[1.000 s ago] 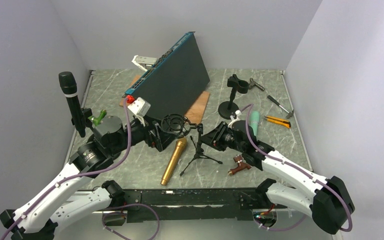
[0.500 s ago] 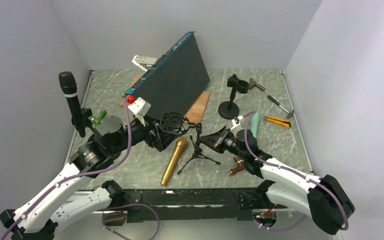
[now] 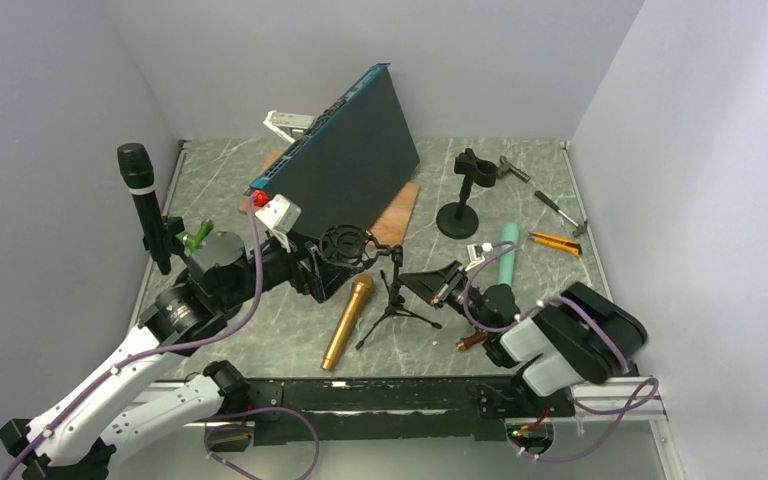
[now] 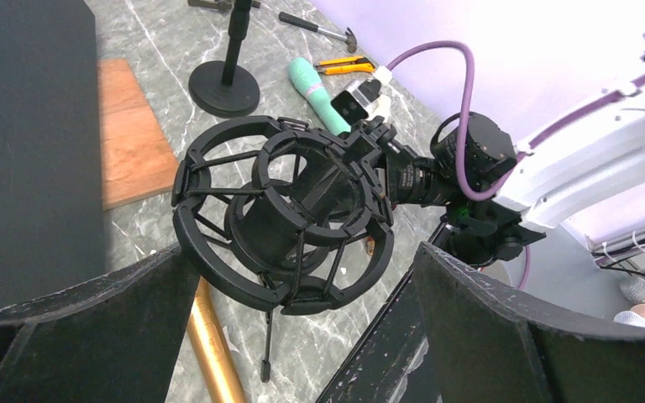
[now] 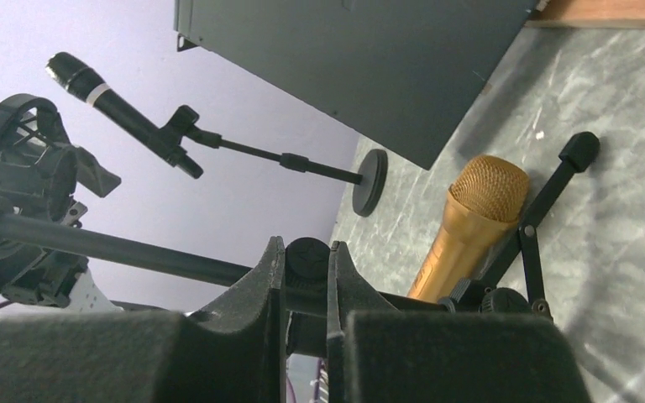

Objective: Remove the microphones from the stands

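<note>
Left wrist view: the left gripper [image 4: 302, 252] is spread wide, and the mount [image 4: 285, 222] of the stand [image 3: 397, 300] is framed between its fingers [image 4: 504, 336]. Whether either finger touches it cannot be told. The microphone [image 3: 348, 322], gold, is seen lying flat on the table [image 3: 290, 345] below the mount, out of the stand, just past the left gripper's tips.

In the top view the microphone is placed between the two grippers, its head toward the left gripper and just beside the stand's legs.

The right gripper [image 5: 305, 277] is closed narrowly on the stand. In the right wrist view a black joint is pinched between its fingers, and a rod is seen running off to their left toward the mount. The microphone's head is seen beyond these fingertips, to their right, just beside a leg.
</note>
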Tool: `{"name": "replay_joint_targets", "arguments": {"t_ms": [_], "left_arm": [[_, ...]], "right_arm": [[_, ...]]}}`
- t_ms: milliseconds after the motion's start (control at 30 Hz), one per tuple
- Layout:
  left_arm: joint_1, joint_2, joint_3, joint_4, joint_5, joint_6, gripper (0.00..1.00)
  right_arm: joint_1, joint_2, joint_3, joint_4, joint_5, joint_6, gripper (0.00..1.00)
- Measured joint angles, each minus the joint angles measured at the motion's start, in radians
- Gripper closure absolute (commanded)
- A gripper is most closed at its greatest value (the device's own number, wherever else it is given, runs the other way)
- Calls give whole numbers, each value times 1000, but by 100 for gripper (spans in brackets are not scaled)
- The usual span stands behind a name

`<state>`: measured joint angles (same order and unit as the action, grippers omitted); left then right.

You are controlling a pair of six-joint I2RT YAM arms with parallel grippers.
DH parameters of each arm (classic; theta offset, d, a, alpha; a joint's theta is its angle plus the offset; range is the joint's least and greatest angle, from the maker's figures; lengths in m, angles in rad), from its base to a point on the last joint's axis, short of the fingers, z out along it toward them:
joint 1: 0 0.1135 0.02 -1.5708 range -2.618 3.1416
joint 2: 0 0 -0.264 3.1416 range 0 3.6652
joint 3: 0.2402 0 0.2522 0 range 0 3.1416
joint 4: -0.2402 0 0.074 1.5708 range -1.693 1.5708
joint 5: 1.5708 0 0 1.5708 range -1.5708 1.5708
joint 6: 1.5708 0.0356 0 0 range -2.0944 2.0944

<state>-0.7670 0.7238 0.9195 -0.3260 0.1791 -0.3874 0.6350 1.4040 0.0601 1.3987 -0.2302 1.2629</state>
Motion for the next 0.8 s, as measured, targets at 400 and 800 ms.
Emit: {"name": "replay_joint_targets", "arguments": {"t_ms": [400,800], "left_arm": [[5,-8,0,-3,-19,2,1],[5,7,118,-143,-19,51,1]], "right_arm": [[-10,218,72,157,-42,12,100],[-53,213,63,146,-112,32,36]]}}
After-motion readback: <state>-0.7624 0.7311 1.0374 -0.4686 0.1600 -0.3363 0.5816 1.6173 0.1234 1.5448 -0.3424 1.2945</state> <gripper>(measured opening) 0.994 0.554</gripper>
